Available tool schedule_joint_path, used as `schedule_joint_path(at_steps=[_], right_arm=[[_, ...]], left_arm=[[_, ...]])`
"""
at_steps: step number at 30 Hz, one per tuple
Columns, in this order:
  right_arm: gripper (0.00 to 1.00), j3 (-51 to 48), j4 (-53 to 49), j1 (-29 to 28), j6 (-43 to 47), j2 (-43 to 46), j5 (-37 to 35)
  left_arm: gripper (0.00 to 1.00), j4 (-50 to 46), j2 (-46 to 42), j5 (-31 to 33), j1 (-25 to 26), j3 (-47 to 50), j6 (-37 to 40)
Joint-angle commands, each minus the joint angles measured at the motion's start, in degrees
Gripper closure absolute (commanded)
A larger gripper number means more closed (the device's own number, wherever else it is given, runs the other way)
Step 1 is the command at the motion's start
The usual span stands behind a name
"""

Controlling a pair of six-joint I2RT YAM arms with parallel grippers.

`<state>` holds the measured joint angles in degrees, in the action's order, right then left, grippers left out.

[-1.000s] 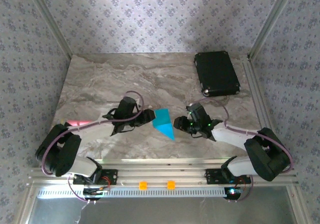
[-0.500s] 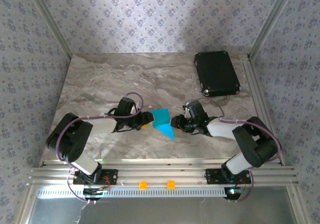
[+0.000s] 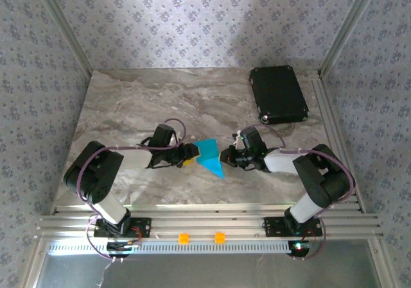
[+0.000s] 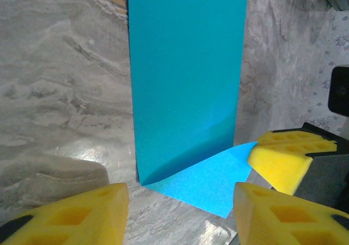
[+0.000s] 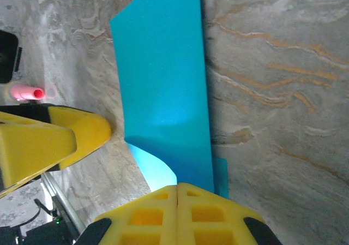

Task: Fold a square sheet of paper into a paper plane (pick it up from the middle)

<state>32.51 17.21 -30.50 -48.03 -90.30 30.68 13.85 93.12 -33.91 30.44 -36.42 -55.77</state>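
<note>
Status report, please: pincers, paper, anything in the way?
Left pincer open, left of paper. Right pincer shut at its right edge; grip unclear. Paper folded, one flap raised. Case far back, out of the way.

The sheet of paper (image 4: 185, 76) is thin and smooth, cyan-blue with a fine sparkly grain. Its standing face looks matt, while the paler flap low in the left wrist view carries a soft sheen. The table (image 3: 128, 102) has a polished marble look, grey-beige with brown veins, and is glossy enough to give blurred reflections. The finger pads (image 4: 283, 157) are matt yellow and look like foam or soft rubber, moulded with hollow cells and backed by black plastic. The case (image 3: 278, 94), upper right in the top view, is matt black with a small shiny fitting at one corner. The walls (image 3: 192, 25) carry matt patterned wallpaper. The rails (image 3: 212, 220) along the bottom are silvery brushed metal.
</note>
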Motion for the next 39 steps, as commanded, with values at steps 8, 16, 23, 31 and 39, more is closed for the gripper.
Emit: schedule_joint_path(at_steps=[8, 16, 23, 31, 39], right_arm=[[0.95, -5.9, 13.0, 3.0, -4.7, 0.6, 4.9], [0.95, -7.7, 15.9, 4.3, -5.2, -0.2, 5.5], [0.96, -8.7, 19.9, 4.5, -7.2, 0.1, 7.1], [0.96, -9.3, 20.8, 4.6, -7.6, 1.3, 7.7], [0.96, -10.6, 26.1, 4.7, -9.9, 1.4, 9.3]], left_arm=[[0.42, 0.3, 2.0, -2.5, -0.7, -3.6, -0.6], [0.44, 0.5, 3.4, -3.3, -0.7, -4.7, -0.6], [0.48, 1.4, 5.4, -4.5, -0.5, -6.1, -1.1], [0.49, 1.7, 6.8, -5.1, -0.5, -7.0, -1.4], [0.49, 1.5, 7.8, -5.3, -0.5, -7.8, -1.4]])
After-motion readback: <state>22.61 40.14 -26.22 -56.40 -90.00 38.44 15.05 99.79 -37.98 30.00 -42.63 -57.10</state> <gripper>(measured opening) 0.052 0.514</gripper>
